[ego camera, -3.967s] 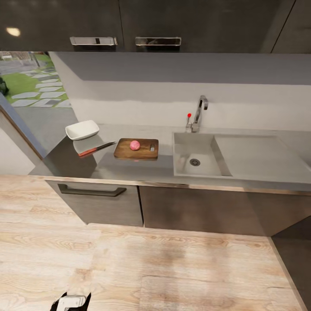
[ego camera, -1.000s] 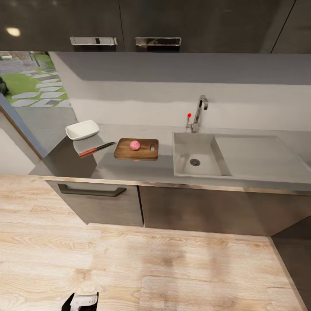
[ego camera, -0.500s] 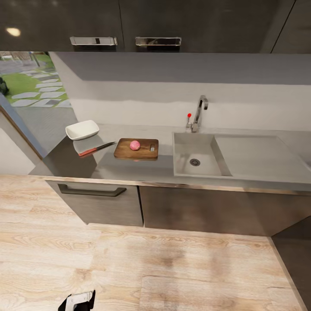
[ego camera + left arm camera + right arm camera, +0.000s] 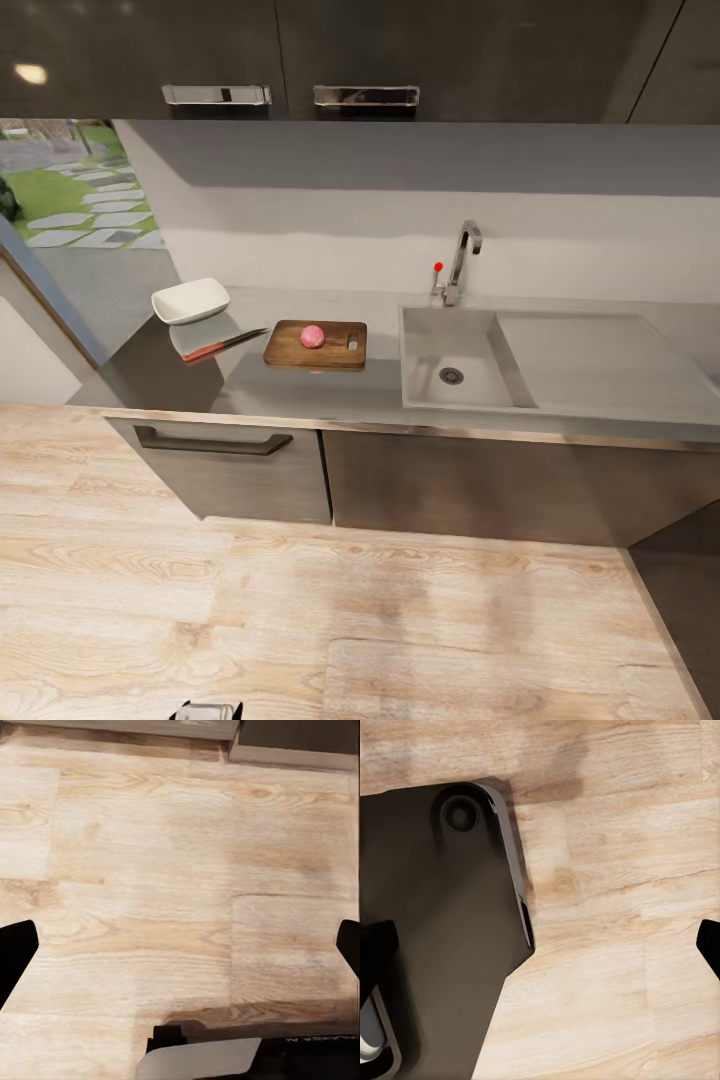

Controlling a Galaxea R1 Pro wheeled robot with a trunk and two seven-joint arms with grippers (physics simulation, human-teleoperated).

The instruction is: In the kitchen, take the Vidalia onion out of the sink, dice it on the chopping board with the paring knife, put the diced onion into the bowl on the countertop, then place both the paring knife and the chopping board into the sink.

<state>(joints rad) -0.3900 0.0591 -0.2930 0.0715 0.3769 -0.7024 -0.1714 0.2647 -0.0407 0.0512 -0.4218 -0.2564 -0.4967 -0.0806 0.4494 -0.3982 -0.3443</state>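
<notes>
Onion: pink, whole, resting on the chopping board; out of the sink already, not yet diced.
Chopping board: flat on the countertop, between knife and basin, handle hole toward the sink.
Paring knife: red-handled, lying on the counter just left of the board, beside the bowl; untouched.
Bowl: white, empty-looking, near the counter's left end.
Sink: bare basin, drain visible, faucet behind.
Left gripper: barely showing at the lower edge of the head view; lower than half a second ago, when more of it stood in frame. In the left wrist view, fingers spread wide over wooden floor, gripping nothing.
Right gripper: fingers spread apart, nothing between them; aimed at floor and the robot's dark base.
Change: counter scene unmoved across four seconds; only the left arm shifting, now dropping.
Meaning: likely repositioning before reaching for the knife; dicing yet to begin.
</notes>
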